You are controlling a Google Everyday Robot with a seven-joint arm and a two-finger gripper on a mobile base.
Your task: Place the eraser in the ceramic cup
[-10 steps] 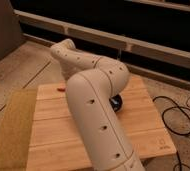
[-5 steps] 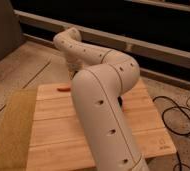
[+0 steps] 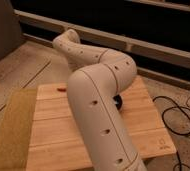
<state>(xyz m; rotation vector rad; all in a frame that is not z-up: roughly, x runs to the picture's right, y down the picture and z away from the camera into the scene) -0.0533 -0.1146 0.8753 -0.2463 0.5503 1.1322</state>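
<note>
Nearest to you, the robot arm (image 3: 100,130) rises from the bottom edge of the camera view as a thick cream-white segment with a row of small dark holes, and it covers the middle of the wooden table (image 3: 53,135). To the left of the table, touching its edge, lies a yellow-green mat (image 3: 10,125). On the table's near right corner you see a small printed mark (image 3: 162,146). On the floor to the right of the table, black cables (image 3: 180,117) lie in loops. Farther in, a small dark rounded object (image 3: 119,101) shows just at the right edge of the arm, over the table top; you cannot tell what it is. At the far left part of the table, a sliver of an orange-red thing (image 3: 62,89) shows beside the arm. The arm bends at an elbow above the far side of the table, then runs back to the left and ends in a rounded joint (image 3: 70,40) over the pale floor (image 3: 18,70). The gripper does not show; it is hidden behind the arm or lies outside the view, so you cannot tell its state or whether it has hold of anything. You cannot locate the eraser or the ceramic cup. A pale rail (image 3: 153,45) runs across the dark background.
</note>
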